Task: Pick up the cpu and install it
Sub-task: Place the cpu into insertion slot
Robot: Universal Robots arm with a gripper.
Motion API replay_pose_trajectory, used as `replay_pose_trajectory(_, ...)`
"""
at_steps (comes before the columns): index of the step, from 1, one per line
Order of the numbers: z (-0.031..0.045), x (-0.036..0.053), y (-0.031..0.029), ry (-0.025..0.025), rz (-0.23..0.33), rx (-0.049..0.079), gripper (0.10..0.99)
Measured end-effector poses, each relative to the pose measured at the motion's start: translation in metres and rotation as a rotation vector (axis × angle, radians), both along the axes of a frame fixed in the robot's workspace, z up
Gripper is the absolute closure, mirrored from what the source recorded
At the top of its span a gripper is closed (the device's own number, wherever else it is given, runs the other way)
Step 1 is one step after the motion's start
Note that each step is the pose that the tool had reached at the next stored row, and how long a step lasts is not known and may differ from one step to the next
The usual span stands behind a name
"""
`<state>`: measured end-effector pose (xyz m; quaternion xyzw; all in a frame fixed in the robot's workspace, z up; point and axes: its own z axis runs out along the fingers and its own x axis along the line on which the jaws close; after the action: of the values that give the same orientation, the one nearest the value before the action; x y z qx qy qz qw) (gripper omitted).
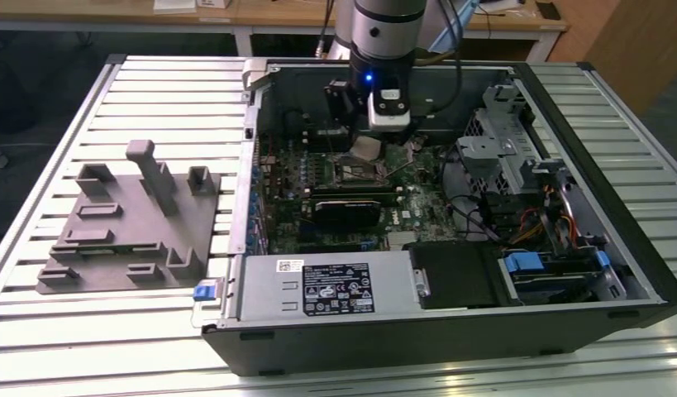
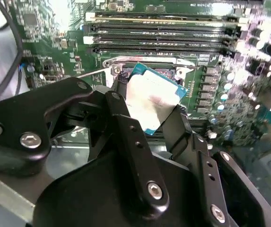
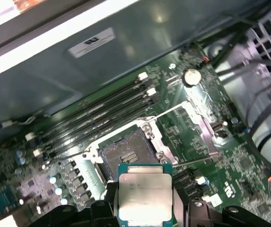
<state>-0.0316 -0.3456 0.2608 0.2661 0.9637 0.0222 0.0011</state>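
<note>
Exterior view. The arm stands over the open computer case, which lies on the slatted worktop toward its far edge. The gripper is down inside the case with the cpu pinched between its fingers. The chip looks tilted and is off the board. The socket lies just below and slightly to the near side of it on the motherboard. The grey moulded tray sits well apart, toward the edge of the worktop on the exterior view's left.

Second wrist view. The gripper is still mostly open around the cpu, with black fingers bearing on two opposite edges. The pale metal top faces the camera. The socket shows past the chip's far edge, with the memory slots beyond it. The chip's edges run skewed to the socket frame, not square with it.

First wrist view. The cpu is held in the gripper, clear of the board. The socket is open with its dark centre bare, and the load plate is swung aside. The chip hangs just short of the socket, on the side away from the memory slots, and overlaps only the frame's near rim. It is not seated. I judge that the gap is partly sideways, toward the slots, and partly downward.
</note>
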Motion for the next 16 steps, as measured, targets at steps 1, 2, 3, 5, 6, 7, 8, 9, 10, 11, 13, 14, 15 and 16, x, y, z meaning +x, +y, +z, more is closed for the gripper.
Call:
replay_pose_trajectory(1, -0.0001, 0.0, 0.0, 0.0, -0.018, 0.0, 0.545)
replay_pose_trajectory(2, -0.0001, 0.0, 0.0, 0.0, -0.036, 0.0, 0.545)
replay_pose_trajectory(3, -0.0002, 0.0, 0.0, 0.0, -0.054, 0.0, 0.545)
replay_pose_trajectory(5, -0.0003, 0.0, 0.0, 0.0, -0.09, 0.0, 0.545)
replay_pose_trajectory(6, -0.0004, 0.0, 0.0, 0.0, -0.108, 0.0, 0.545)
replay_pose_trajectory(7, -0.0004, 0.0, 0.0, 0.0, -0.127, 0.0, 0.545)
replay_pose_trajectory(8, -0.0005, 0.0, 0.0, 0.0, -0.145, 0.0, 0.545)
replay_pose_trajectory(9, -0.0005, 0.0, 0.0, 0.0, -0.163, 0.0, 0.545)
replay_pose_trajectory(10, -0.0006, 0.0, 0.0, 0.0, -0.181, 0.0, 0.545)
replay_pose_trajectory(11, -0.0006, 0.0, 0.0, 0.0, -0.199, 0.0, 0.545)
replay_pose_trajectory(13, -0.0007, 0.0, 0.0, 0.0, -0.236, 0.0, 0.545)
replay_pose_trajectory(14, -0.0008, 0.0, 0.0, 0.0, -0.254, 0.0, 0.545)
replay_pose_trajectory(15, -0.0008, 0.0, 0.0, 0.0, -0.272, 0.0, 0.545)
replay_pose_trajectory(16, -0.0009, 0.0, 0.0, -0.0001, -0.29, 0.0, 0.545)
